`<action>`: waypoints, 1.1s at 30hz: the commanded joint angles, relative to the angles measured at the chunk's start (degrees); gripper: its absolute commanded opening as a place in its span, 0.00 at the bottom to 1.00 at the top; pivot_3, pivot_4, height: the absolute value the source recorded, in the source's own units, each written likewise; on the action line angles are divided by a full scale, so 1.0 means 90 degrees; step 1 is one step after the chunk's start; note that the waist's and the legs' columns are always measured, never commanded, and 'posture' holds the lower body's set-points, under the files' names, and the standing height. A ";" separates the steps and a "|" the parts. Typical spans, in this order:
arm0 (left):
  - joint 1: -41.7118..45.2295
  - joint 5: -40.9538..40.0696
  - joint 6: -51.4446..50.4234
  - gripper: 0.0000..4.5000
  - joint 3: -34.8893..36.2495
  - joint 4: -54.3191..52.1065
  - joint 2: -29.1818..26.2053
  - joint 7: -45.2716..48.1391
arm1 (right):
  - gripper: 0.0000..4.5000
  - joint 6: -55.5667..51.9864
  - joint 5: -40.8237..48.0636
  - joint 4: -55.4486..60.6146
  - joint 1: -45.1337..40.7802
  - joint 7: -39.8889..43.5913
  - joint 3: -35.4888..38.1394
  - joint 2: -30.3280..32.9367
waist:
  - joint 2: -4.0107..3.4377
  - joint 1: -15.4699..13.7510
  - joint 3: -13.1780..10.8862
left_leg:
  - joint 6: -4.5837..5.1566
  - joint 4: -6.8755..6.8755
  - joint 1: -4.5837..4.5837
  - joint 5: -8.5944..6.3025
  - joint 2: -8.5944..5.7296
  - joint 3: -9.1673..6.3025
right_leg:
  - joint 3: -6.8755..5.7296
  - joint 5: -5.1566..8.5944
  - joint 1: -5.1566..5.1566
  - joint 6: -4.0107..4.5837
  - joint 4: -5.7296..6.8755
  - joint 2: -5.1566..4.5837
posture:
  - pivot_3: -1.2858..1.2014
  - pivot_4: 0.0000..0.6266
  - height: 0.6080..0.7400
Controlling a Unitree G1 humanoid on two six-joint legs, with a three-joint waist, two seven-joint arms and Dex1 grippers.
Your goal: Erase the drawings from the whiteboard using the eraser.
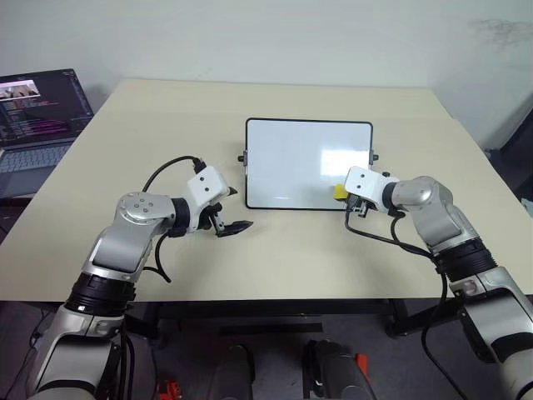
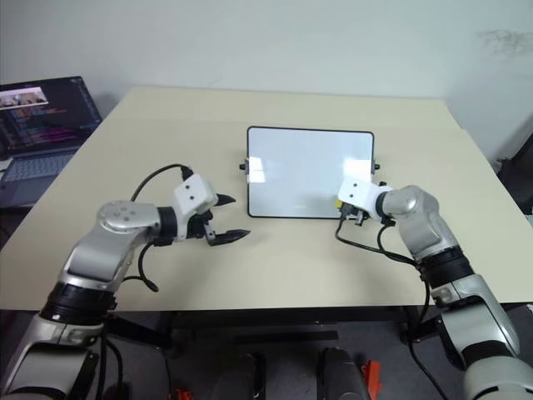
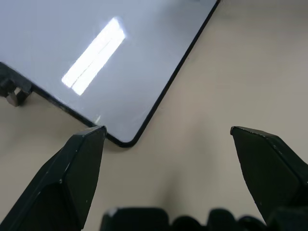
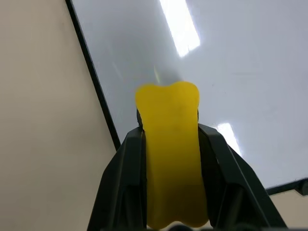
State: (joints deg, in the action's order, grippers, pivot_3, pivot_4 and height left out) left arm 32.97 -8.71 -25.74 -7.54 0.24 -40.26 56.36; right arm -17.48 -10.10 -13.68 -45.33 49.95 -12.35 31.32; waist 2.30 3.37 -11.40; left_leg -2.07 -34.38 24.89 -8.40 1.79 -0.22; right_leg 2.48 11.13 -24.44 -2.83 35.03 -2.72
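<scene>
The right claw [image 4: 168, 144] is clenching the eraser [image 4: 169, 144] between its two black fingers, the yellow block sticking out past the tips and hovering over the near right corner of the whiteboard [image 1: 287, 158], which is lying flat on the desk [image 1: 275, 258]. The block is narrowing slightly where the fingers are pinching it, so it is probably soft and light, and gripping it across its narrow sides as here looks sound. The board's surface is showing glossy and blank where visible; no drawings can be made out. The board looks thin, stiff and likely slippery on the desk, so wiping may be pushing it around. The left claw [image 1: 230, 218] is standing released, fingers spread, just beside the board's near left corner, where bracing the dark frame seems sensible.
</scene>
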 commanded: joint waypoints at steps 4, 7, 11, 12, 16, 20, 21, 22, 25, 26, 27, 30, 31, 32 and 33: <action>0.0237 -0.0119 0.0087 1.00 0.0098 -0.0070 0.0052 0.0081 | 0.24 -0.0889 0.1041 0.0662 -0.0626 -0.0610 0.1692 0.0274 | 0.0001 -0.0066 0.0002 | 0.0026 0.0018 -0.0006 0.0016 0.0010 0.0003 | -0.0020 -0.0044 -0.0003 -0.0042 0.0014 0.0005 | 0.52 0.24 1.00; 0.0336 -0.0118 0.0119 1.00 0.0049 0.0004 0.0151 0.0103 | 0.24 -0.1361 0.0938 0.0169 -0.0702 -0.1350 0.2175 0.0545 | 0.0001 -0.0189 0.0002 | -0.0002 0.0049 0.0003 -0.0005 0.0010 0.0007 | -0.0020 -0.0027 -0.0026 -0.0025 0.0013 0.0008 | 0.52 0.24 1.00; 0.0506 -0.0122 0.0175 1.00 -0.0026 0.0087 0.0288 0.0191 | 0.24 -0.2162 0.1051 -0.0043 -0.0506 -0.1986 0.2624 0.0709 | 0.0001 -0.0204 0.0002 | -0.0013 0.0048 0.0041 -0.0027 0.0006 0.0021 | -0.0007 -0.0027 -0.0064 -0.0043 0.0013 0.0007 | 0.52 0.24 1.00; 0.0560 -0.0116 0.0180 1.00 -0.0055 0.0107 0.0326 0.0222 | 0.24 -0.2372 0.1107 0.0018 -0.0391 -0.2080 0.2751 0.0742 | 0.0001 -0.0203 0.0002 | -0.0012 0.0047 0.0059 -0.0027 0.0006 0.0020 | -0.0008 -0.0035 -0.0080 -0.0056 0.0013 0.0008 | 0.52 0.24 1.00; 0.0678 -0.0096 0.0223 1.00 -0.0172 0.0169 0.0450 0.0341 | 0.24 -0.2811 0.1350 0.0401 0.0114 -0.2035 0.2931 0.0881 | 0.0001 -0.0197 0.0001 | -0.0011 0.0043 0.0076 -0.0027 0.0004 0.0019 | -0.0008 -0.0038 -0.0094 -0.0063 0.0013 0.0010 | 0.52 0.24 1.00; 0.0704 -0.0113 0.0231 1.00 -0.0326 0.0119 0.0658 0.0434 | 0.24 -0.2998 0.1471 0.0395 0.0500 -0.2261 0.3157 0.1005 | 0.0000 -0.0166 0.0002 | -0.0009 0.0027 0.0075 -0.0026 0.0004 0.0019 | -0.0003 -0.0032 -0.0091 -0.0091 0.0016 0.0012 | 0.52 0.24 1.00; 0.0705 -0.0110 0.0228 1.00 -0.0367 0.0102 0.0713 0.0447 | 0.24 -0.3029 0.1506 0.0388 0.0583 -0.2324 0.3228 0.1022 | 0.0000 -0.0168 0.0002 | -0.0007 0.0019 0.0074 -0.0025 0.0004 0.0019 | -0.0003 -0.0034 -0.0088 -0.0091 0.0017 0.0012 | 0.52 0.24 1.00; 0.0709 -0.0104 0.0228 1.00 -0.0399 0.0093 0.0764 0.0455 | 0.24 -0.3053 0.1558 0.0387 0.0645 -0.2372 0.3291 0.1027 | 0.0000 -0.0171 0.0002 | -0.0006 0.0009 0.0075 -0.0024 0.0005 0.0019 | -0.0002 -0.0033 -0.0085 -0.0088 0.0019 0.0012 | 0.52 0.24 1.00; 0.0730 -0.0136 0.0182 1.00 -0.0522 0.0009 0.0989 0.0456 | 0.24 -0.3123 0.1650 0.0391 0.0916 -0.2598 0.3503 0.1038 | 0.0000 -0.0171 0.0002 | -0.0004 -0.0021 0.0076 -0.0023 0.0005 0.0019 | 0.0003 -0.0035 -0.0076 -0.0076 0.0021 0.0013 | 0.52 0.24 1.00; 0.0745 -0.0136 0.0182 1.00 -0.0548 0.0008 0.1048 0.0461 | 0.24 -0.3142 0.1683 0.0393 0.0981 -0.2657 0.3565 0.1027 | 0.0000 -0.0170 0.0002 | -0.0003 -0.0031 0.0076 -0.0023 0.0005 0.0019 | 0.0003 -0.0035 -0.0070 -0.0076 0.0023 0.0012 | 0.52 0.24 1.00; 0.0773 -0.0127 0.0190 1.00 -0.0566 0.0026 0.1112 0.0450 | 0.24 -0.3152 0.1708 0.0407 0.1056 -0.2712 0.3618 0.1025 | 0.0000 -0.0168 0.0002 | -0.0003 -0.0043 0.0076 -0.0023 0.0005 0.0019 | 0.0005 -0.0037 -0.0068 -0.0077 0.0024 0.0012 | 0.52 0.24 1.00; 0.0897 -0.0084 0.0276 1.00 -0.0626 0.0140 0.1335 0.0381 | 0.24 -0.3247 0.1854 0.0459 0.1222 -0.2864 0.3820 0.1011 | 0.0000 -0.0170 0.0002 | 0.0005 -0.0058 0.0076 -0.0018 0.0004 0.0020 | 0.0008 -0.0042 -0.0061 -0.0078 0.0026 0.0012 | 0.52 0.24 1.00; 0.0939 -0.0067 0.0320 1.00 -0.0653 0.0181 0.1443 0.0337 | 0.24 -0.3240 0.1869 0.0438 0.1269 -0.2922 0.3855 0.1039 | 0.0000 -0.0168 0.0002 | 0.0012 -0.0059 0.0076 -0.0014 0.0004 0.0020 | 0.0009 -0.0044 -0.0061 -0.0078 0.0026 0.0013 | 0.52 0.24 1.00; 0.0965 -0.0037 0.0365 1.00 -0.0674 0.0212 0.1539 0.0276 | 0.24 -0.3223 0.1882 0.0423 0.1306 -0.2958 0.3876 0.1063 | -0.0001 -0.0171 0.0002 | 0.0015 -0.0060 0.0076 -0.0012 0.0004 0.0020 | 0.0010 -0.0048 -0.0061 -0.0077 0.0026 0.0012 | 0.52 0.24 1.00; 0.0987 0.0011 0.0435 1.00 -0.0697 0.0255 0.1643 0.0196 | 0.24 -0.3216 0.1897 0.0413 0.1335 -0.2990 0.3905 0.1072 | -0.0001 -0.0174 0.0003 | 0.0020 -0.0060 0.0076 -0.0008 0.0004 0.0020 | 0.0009 -0.0050 -0.0060 -0.0078 0.0028 0.0013 | 0.52 0.24 1.00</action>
State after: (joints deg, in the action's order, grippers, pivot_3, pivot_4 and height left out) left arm 40.46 -8.77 -23.59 -13.33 3.03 -26.42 59.18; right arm -46.88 6.03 -12.03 -33.15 23.92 20.82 39.52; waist 2.29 1.81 -11.38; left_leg -1.86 -34.93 25.57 -8.46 1.83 -0.04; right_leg 2.56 10.65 -24.98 -3.53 35.28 -2.60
